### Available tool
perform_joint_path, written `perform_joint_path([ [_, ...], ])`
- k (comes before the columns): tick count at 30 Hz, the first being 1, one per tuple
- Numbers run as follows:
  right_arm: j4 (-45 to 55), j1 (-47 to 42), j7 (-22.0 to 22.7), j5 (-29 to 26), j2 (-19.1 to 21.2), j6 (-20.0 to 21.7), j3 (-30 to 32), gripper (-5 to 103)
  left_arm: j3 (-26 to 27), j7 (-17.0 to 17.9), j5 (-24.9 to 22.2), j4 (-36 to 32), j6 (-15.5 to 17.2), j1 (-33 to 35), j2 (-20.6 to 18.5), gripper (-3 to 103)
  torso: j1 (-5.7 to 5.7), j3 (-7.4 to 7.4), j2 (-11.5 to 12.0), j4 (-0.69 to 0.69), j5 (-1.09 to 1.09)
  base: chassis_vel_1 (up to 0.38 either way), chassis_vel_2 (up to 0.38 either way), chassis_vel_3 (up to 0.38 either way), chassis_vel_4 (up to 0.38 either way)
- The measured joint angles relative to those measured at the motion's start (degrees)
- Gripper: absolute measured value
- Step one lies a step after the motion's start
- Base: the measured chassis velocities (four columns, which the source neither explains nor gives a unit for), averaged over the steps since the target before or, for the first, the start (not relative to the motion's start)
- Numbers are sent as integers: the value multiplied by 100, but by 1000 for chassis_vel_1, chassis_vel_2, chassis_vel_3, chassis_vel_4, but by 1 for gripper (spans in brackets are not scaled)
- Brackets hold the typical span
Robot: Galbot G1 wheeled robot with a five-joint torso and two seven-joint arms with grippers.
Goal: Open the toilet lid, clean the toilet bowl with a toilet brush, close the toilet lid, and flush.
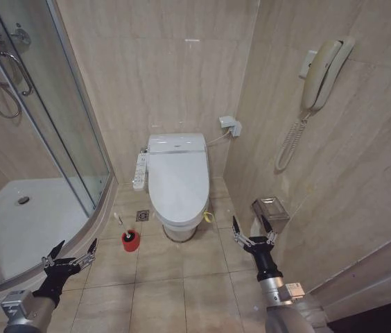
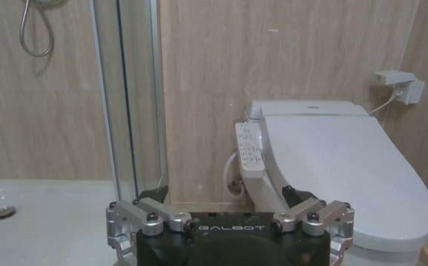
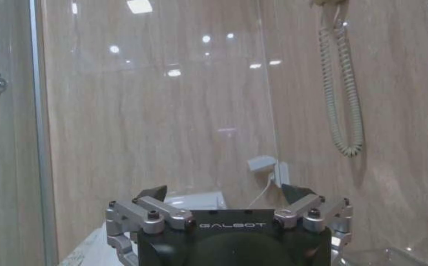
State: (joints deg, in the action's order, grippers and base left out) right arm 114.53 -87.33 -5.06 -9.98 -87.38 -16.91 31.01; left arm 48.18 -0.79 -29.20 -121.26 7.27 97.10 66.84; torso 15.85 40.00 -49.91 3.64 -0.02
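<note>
- Left hand [image 1: 72,252] low at the robot's left, fingers spread wide, holding nothing, hovering above the tiled floor [image 1: 161,291] by the curved rim of the shower tray [image 1: 15,229].
- Right hand [image 1: 254,229] on the other side, also spread wide and holding nothing, raised over the floor just in front of a clear box [image 1: 270,210] on the right wall.
- In the left wrist view the left hand [image 2: 229,206] faces the toilet, black pads [image 2: 300,195] wide apart, the shower's glass door [image 2: 129,94] beside it.
- In the right wrist view the right hand [image 3: 225,198] points at the back wall, fingertips well apart (a coiled phone cord [image 3: 344,94] hangs on the wall to the side).
- Between the two hands, further out: the toilet brush [image 1: 129,234], thin white handle sticking up and tilted a little, sitting in its round red holder on the floor, just left of the toilet's front.
- Toilet lid [image 1: 177,180] is down, shut flat over the toilet bowl [image 1: 179,229]: glossy white, long oval, its long axis running from the back wall toward the robot, narrow end nearest us.
- A yellow-green strap [image 1: 208,217] shows at the lid's front right edge.
- A control panel [image 1: 140,171] sits on the toilet's left flank.
- Wall phone [image 1: 324,69] high on the right wall.
</note>
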Motion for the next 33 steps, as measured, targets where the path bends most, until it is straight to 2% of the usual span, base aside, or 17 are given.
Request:
perform_joint_path([
  [33,-5,-30,-134,-2,21,-51,-13,100,0,0,0,0,0,0,0,100,0,0,0,0,0,0,0,0,0],
])
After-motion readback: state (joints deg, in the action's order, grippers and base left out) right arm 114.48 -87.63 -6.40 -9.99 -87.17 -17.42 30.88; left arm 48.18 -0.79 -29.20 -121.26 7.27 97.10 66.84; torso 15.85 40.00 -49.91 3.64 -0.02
